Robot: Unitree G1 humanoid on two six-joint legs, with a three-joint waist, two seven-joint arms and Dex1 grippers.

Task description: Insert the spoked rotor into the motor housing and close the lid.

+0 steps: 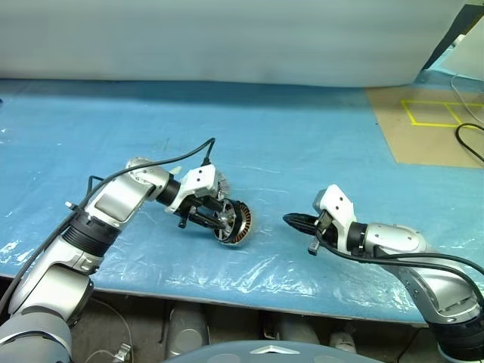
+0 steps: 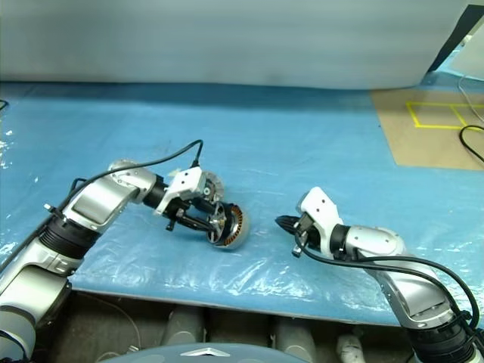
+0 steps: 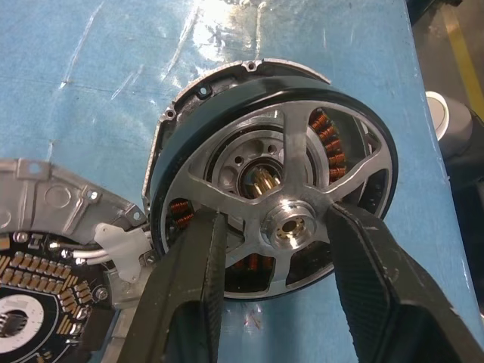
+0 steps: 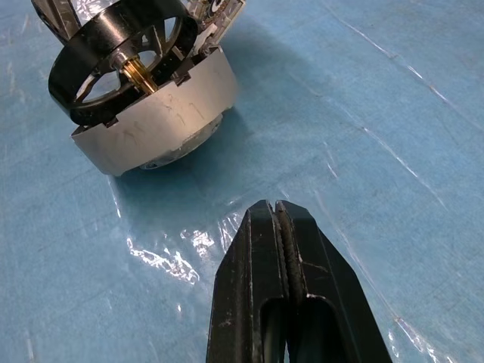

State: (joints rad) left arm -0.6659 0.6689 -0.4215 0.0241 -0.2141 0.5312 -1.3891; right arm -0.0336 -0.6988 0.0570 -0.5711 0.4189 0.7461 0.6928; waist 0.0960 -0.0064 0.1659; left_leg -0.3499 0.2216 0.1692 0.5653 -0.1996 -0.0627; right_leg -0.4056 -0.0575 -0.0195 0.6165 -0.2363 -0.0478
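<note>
Over the blue plastic-covered table (image 1: 302, 144), near its front edge, the left gripper (image 1: 219, 219) reaches toward 3 o'clock and pinches the rotor (image 3: 276, 212), its two black fingers (image 3: 189, 295) pushed between the silvery spokes on either side of the hub. The rotor's black rim sits partly inside the housing (image 4: 155, 125), and the pair is tipped on edge above the sheet, the rotor facing the left gripper. Copper windings show between the spokes in the left wrist view. Just beside the housing, at its 9 o'clock in that view, the lid is tilted up off the sheet, circuit-board face toward the left gripper, with its dark centre showing. Well apart, at about 3 o'clock from the housing, the right gripper (image 1: 296, 221) hovers low over the sheet with its fingers pressed together, holding nothing, tips pointing toward the housing.
</note>
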